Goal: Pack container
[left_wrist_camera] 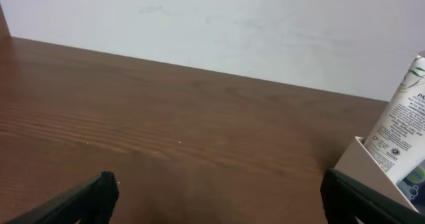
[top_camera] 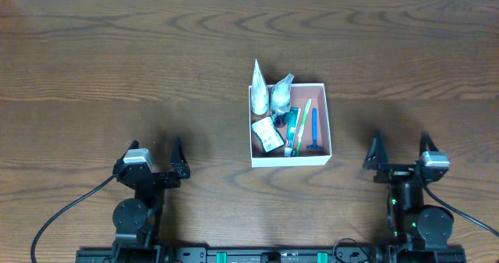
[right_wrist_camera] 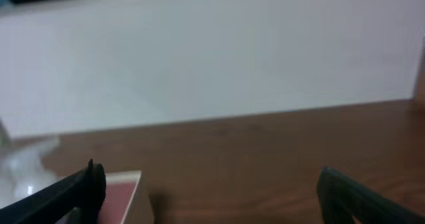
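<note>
**Packed box sat mid-table, both arms standing off**

The container [top_camera: 290,160] lay right of the table's centre, between the two arms and a little ahead of them. It was an open-topped square of white-walled cardboard with a pink-brown floor. Inside were a white tube [top_camera: 258,91] and a small clear bottle [top_camera: 281,94] leaning on the far wall, their tops poking above the rim. A flat packet [top_camera: 267,134], a green toothbrush [top_camera: 300,126] and a blue razor [top_camera: 314,130] lay on the floor. No toiletries showed on the table [top_camera: 117,60] outside the box, so the packing looked finished or close to it.

By its look the box would be light and only moderately stiff. Thin walls would likely flex under a pinch and the base could slide easily on the smooth wood. A wall's top edge near a corner seemed the firmest hold, clear of the leaning tube, which might tip if the box were jolted.

The left gripper [top_camera: 153,150] sat well apart from the box on its near left, jaws spread wide and empty. Its wrist view caught only a box corner and the tube. The right gripper [top_camera: 400,147], nearer the box, was likewise wide open with nothing held.
</note>
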Robot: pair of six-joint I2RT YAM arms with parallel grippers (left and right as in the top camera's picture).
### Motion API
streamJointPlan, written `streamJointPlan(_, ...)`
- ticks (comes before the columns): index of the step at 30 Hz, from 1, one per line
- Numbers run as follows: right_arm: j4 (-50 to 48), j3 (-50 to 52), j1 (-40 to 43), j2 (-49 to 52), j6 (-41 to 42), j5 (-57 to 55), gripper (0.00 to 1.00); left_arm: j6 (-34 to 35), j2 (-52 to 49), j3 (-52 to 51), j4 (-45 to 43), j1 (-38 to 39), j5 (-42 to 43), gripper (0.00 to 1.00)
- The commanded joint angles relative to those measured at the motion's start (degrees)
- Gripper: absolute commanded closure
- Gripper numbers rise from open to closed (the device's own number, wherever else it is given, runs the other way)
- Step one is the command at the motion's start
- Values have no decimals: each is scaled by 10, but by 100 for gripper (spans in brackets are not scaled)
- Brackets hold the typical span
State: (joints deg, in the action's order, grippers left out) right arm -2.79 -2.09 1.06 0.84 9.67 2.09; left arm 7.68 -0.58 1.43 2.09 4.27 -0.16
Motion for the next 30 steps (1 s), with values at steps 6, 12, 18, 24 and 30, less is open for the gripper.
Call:
streamJointPlan(6,46,18,4,-5,-38,38,1,1,3,-12,21,-2,-3,2)
streamJointPlan(12,69,18,4,-5,-63,11,1,1,3,-12,21,-2,-3,2)
streamJointPlan(18,69,18,4,-5,-101,11,1,1,3,-12,21,-2,-3,2)
streamJointPlan(24,69,18,4,-5,-132,12,1,1,3,-12,21,-2,-3,2)
streamJointPlan(30,69,18,4,-5,-132,12,1,1,3,-12,21,-2,-3,2)
